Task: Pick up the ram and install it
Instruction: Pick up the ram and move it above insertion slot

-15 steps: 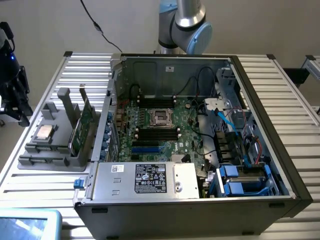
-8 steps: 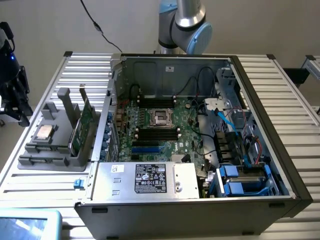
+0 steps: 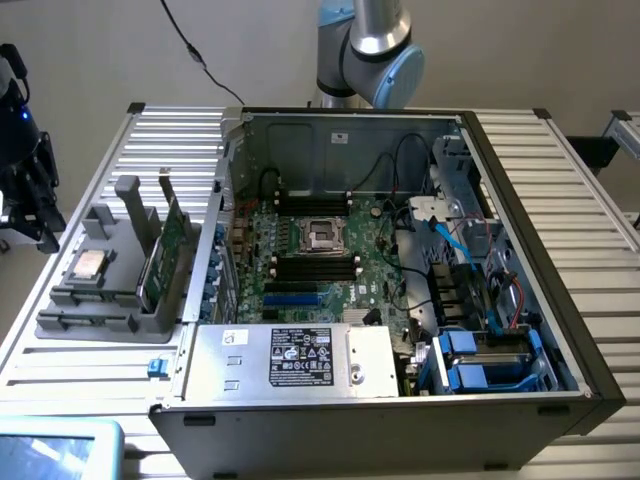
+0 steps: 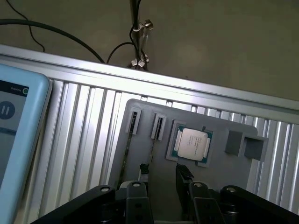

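Ram [image 3: 160,255] stands on edge in the grey holder [image 3: 95,322], on the left of the bench [image 3: 560,180], just left of the open PC case [image 3: 400,400]. Likely light, stiff and thin, and fragile at the chips and contacts, so take it by the top edge. Claw [image 4: 163,171] is empty, fingers apart, hanging above the holder and angled down at it, touching nothing.

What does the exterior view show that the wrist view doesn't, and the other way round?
Exterior view: the open computer case and its motherboard with black memory slots. Wrist view: a closer look at the gripper, open, near the grey holder. Both: the gripper, the holder, the ram standing on edge in it, the silver processor chip lying in it, the light-blue tablet and the ribbed metal table.
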You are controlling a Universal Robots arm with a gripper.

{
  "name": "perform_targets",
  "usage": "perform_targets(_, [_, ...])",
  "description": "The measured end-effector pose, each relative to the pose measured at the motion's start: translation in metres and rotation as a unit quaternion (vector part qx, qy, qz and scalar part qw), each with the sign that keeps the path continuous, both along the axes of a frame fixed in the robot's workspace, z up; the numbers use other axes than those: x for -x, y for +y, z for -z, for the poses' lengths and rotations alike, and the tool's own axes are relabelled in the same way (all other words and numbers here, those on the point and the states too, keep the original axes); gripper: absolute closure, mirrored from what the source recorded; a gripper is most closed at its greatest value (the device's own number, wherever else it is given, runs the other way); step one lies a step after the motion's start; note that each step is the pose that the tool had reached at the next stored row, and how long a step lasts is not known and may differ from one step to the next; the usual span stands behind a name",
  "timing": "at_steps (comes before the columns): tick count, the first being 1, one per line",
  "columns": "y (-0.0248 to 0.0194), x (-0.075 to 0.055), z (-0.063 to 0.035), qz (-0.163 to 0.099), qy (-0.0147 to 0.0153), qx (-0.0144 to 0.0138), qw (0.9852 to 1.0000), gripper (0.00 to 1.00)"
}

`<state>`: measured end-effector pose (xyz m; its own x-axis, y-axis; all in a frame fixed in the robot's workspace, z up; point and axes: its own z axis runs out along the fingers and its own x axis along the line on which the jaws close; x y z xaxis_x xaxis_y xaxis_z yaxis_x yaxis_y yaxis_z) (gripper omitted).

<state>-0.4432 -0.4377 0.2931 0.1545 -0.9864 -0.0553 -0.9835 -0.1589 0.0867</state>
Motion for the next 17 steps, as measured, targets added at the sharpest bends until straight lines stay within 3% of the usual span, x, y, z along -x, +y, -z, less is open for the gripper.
perform_targets(6, [-0.0002,0.0,0.0008,0.0,-0.0001,0.0,1.0,0.64])
perform_targets(17, [-0.0074,0.0,0.0039,0.028,0.0009,-0.0002,0.9996,0.64])
